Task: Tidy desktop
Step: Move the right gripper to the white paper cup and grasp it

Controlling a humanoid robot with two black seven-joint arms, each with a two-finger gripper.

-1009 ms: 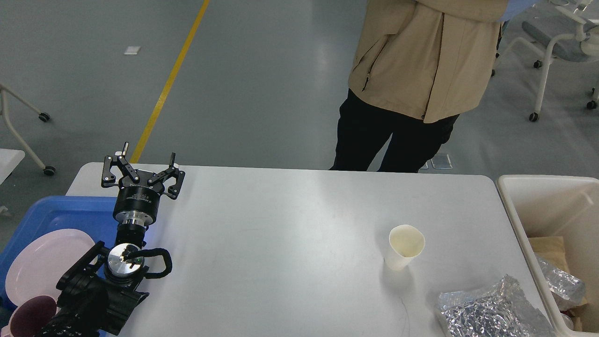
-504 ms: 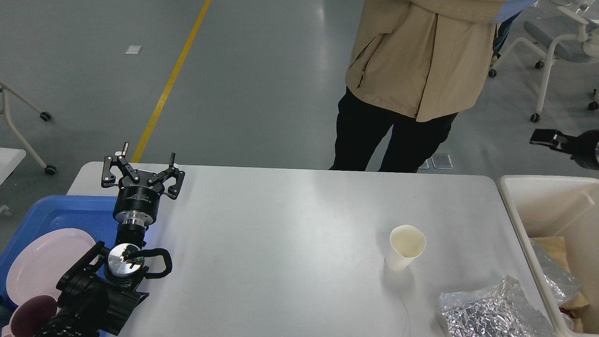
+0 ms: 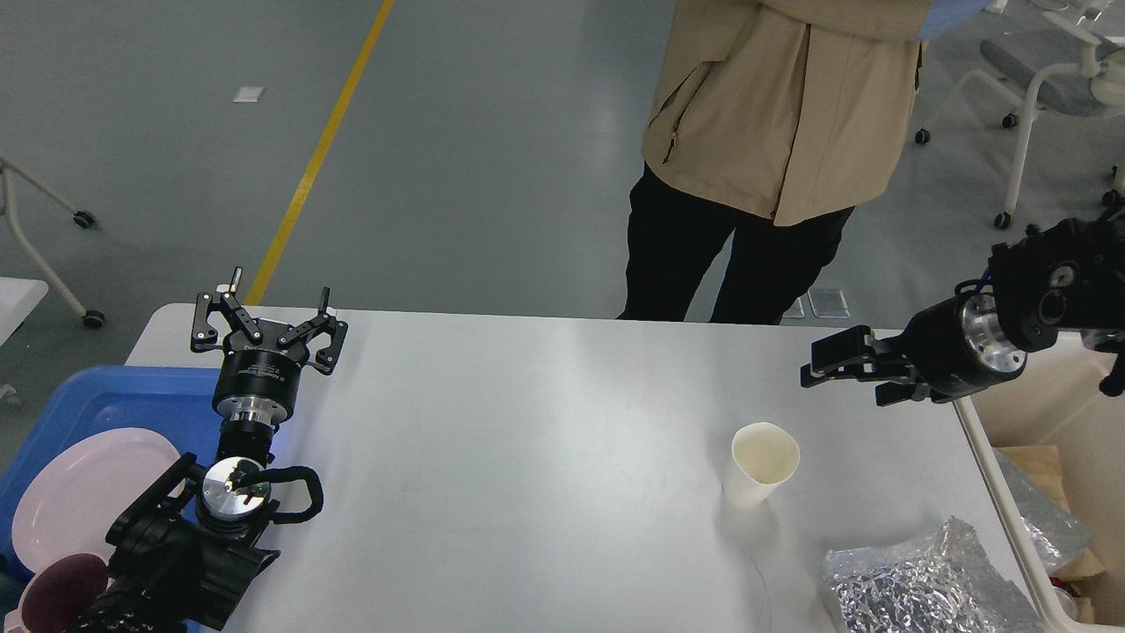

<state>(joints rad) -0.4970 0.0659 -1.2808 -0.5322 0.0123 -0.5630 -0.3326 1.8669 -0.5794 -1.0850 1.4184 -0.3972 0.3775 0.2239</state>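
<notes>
Head view shows, nearest the robot, a crumpled foil bag (image 3: 923, 585) lying on the desktop (image 3: 527, 457) at its near right corner, with a white paper cup (image 3: 761, 463) upright a little beyond it and apart from it. At the near left, a blue tray (image 3: 132, 391) holds a pale pink plate (image 3: 79, 497) and a dark maroon cup (image 3: 57, 598) at the very bottom edge. The left arm rises from that corner, and the left gripper (image 3: 268, 321) hangs over the far left part of the desktop with its fingers spread wide and nothing between them; it sits just where it was a second ago. The change is on the right: a second ago the right arm was out of sight, half a second ago only its tip showed at the frame's edge, and now the right gripper (image 3: 831, 362) has swung in over the far right of the desktop, beyond and above the paper cup. Its fingers are dark and seen side-on, so I cannot tell how far apart they stand; it holds nothing visible. That reach suggests the cup is next. The cream bin (image 3: 993, 457) beside the table's right edge already holds foil and brown paper. A person in a tan jacket (image 3: 782, 97) stands past the far edge.
</notes>
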